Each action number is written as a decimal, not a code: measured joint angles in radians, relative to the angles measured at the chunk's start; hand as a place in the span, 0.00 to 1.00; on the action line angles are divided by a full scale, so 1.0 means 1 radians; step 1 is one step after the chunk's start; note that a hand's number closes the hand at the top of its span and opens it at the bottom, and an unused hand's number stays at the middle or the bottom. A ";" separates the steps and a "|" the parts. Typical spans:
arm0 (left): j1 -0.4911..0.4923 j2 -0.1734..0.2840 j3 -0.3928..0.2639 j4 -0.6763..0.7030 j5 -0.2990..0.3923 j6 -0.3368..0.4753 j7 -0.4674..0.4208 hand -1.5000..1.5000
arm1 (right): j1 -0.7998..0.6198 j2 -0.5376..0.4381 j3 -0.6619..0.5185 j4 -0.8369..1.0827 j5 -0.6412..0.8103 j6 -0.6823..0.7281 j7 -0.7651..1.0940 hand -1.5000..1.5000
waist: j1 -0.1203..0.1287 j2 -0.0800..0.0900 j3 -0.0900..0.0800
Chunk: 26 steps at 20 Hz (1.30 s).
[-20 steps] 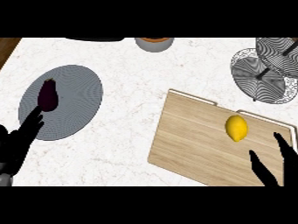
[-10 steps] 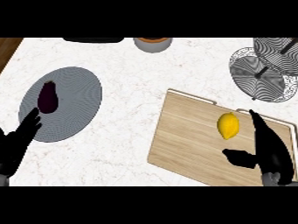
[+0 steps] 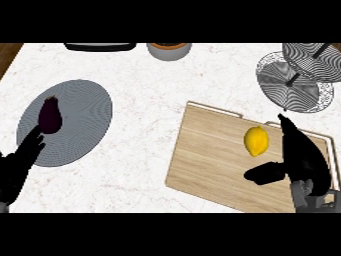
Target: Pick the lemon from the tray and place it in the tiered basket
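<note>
The step in hand looks like the reach: the right hand (image 3: 300, 159) hangs open and empty just right of the lemon (image 3: 256, 141) lying on the tray (image 3: 210, 160), so next it must close round the lemon.

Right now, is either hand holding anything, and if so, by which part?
Nothing is held. The right hand is open beside the lemon on the tray; the left hand is open too.
</note>
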 measured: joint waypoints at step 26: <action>0.008 -0.037 0.047 -0.017 -0.036 -0.033 0.022 0.50 | 0.080 0.169 -0.111 -0.001 0.094 0.110 -0.073 0.00 | -0.004 0.002 0.003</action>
